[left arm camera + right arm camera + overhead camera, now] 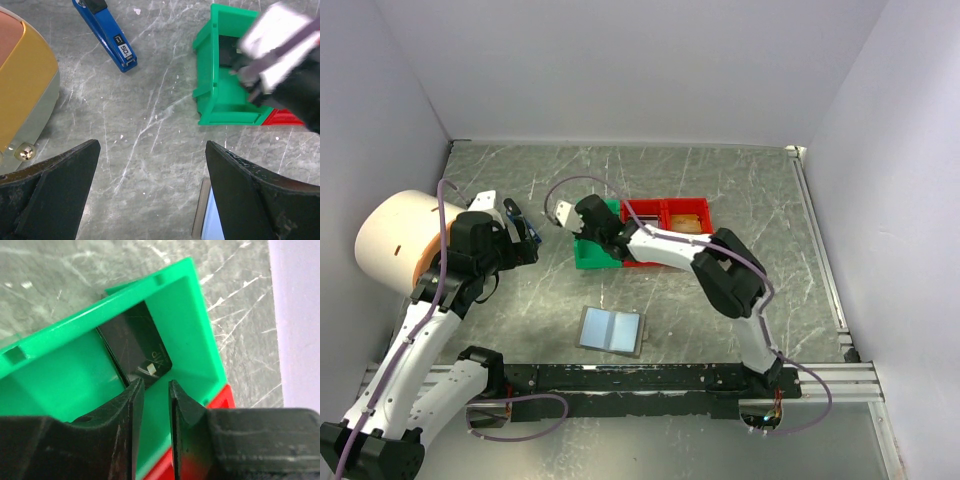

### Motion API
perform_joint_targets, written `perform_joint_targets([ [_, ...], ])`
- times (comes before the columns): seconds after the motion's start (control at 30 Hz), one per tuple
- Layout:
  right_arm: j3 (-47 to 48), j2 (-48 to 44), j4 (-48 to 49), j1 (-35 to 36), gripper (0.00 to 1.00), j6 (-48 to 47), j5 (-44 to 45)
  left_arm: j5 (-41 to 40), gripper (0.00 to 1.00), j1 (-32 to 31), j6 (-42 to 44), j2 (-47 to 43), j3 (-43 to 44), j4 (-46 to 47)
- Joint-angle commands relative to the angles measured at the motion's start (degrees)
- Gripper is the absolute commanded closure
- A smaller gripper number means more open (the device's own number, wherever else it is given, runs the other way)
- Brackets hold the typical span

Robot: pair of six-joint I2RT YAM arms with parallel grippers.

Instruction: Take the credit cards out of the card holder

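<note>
Overhead, the card holder (pixel 611 330) lies opened flat on the grey marbled table (pixel 740 190). It sits near the front edge, between the two arm bases, with its two pale blue-grey panels facing up side by side. It lies apart from both pincers. Behind it, toward mid-table, a green tray (pixel 588 255) stands flush against two red trays (pixel 665 214) on its right. The right arm reaches leftward across the red trays, its wrist above the green tray.

Right wrist view: the right pincer (pixel 156 390) points down into the green tray (pixel 192 315). Its jaws stand a narrow slit apart with nothing between them. Just past the fingertips (pixel 134 390) a black card (pixel 135 350) lies inside the tray, with a small pale square mark near its nearer end. Whether the tips touch it cannot be told. A strip of red tray (pixel 222 400) shows beside the green wall.

Left wrist view: the left pincer (pixel 152 150) hangs above bare table, jaws spread wide and empty. Beyond them are the green tray (pixel 220 95), the blurred right wrist over it, and a blue gadget (pixel 107 35) lying well to the tray's left. A corner of the card holder (pixel 202 210) shows at the lower edge, just beside the finger (pixel 250 195) at the view's right. A large pale roll (pixel 392 240) with an orange face stands at the table's left, close to the left arm.
</note>
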Motion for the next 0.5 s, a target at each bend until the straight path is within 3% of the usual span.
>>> perform_joint_targets([
  [0.0,-3.3,-12.5,3.4,-0.3,0.72,14.0,0.4,-0.1,0.01,0.3,0.8,-0.1,0.1,1.4],
  [0.2,-20.2,-29.9,5.8,-0.4,0.60,38.9,2.1,-0.4,0.00,0.3,0.7,0.6,0.3,1.1],
  [0.33,-34.2,-42.9,5.0,-0.6,0.41,57.6,1.6,-2.0,0.00,0.4,0.1,1.2,0.8,0.1],
  [0.47,-45.9,-54.0,6.9,-0.7,0.39,69.7,-6.8,-2.7,0.00,0.3,-0.1,1.6,0.8,0.0],
])
